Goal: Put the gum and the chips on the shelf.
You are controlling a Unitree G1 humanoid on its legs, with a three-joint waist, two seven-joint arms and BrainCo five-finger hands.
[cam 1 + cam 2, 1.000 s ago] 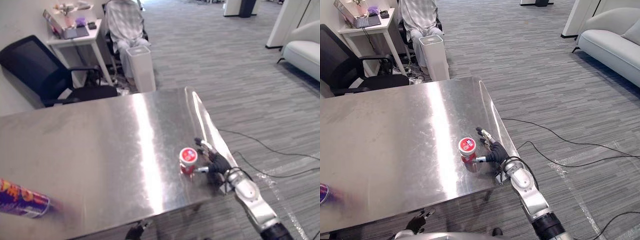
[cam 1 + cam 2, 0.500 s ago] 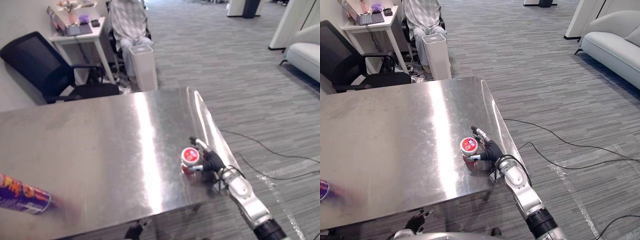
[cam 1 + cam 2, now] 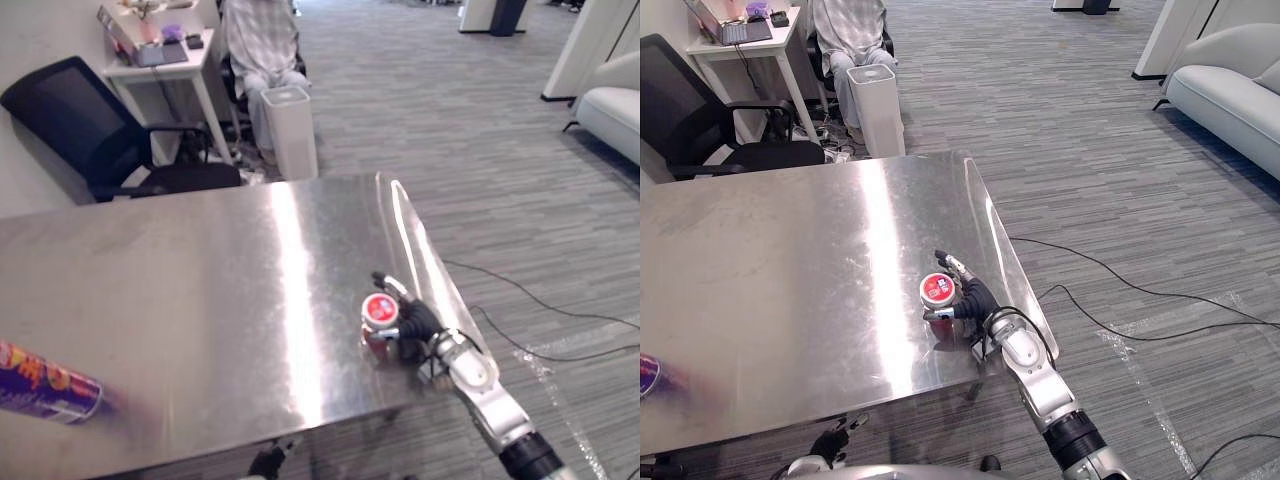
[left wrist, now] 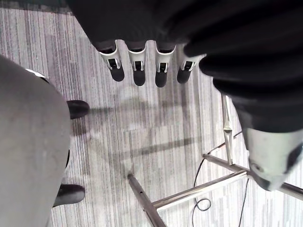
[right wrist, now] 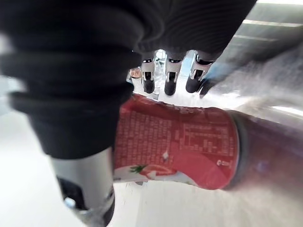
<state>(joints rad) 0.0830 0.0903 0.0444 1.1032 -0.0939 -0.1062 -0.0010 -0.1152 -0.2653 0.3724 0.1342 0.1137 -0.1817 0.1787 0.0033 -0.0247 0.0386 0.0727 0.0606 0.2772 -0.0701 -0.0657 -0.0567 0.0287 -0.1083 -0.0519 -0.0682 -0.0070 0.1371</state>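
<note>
Left eye view: a small red gum can with a round red lid [image 3: 378, 318] stands upright near the right edge of the shiny steel table [image 3: 200, 300]. The right hand [image 3: 418, 322] is just beside it, with the can between thumb and fingers. A purple cylindrical chips tube [image 3: 45, 383] stands upright at the table's near left, well apart.

Right wrist view: the fingers [image 5: 169, 80] are almost straight on one side of the can and the thumb [image 5: 85, 189] is on the other, not closed around it.

Left wrist view: the left hand [image 4: 137, 71] hangs over the grey carpet floor [image 4: 156, 132], fingers straight, holding nothing.
</note>
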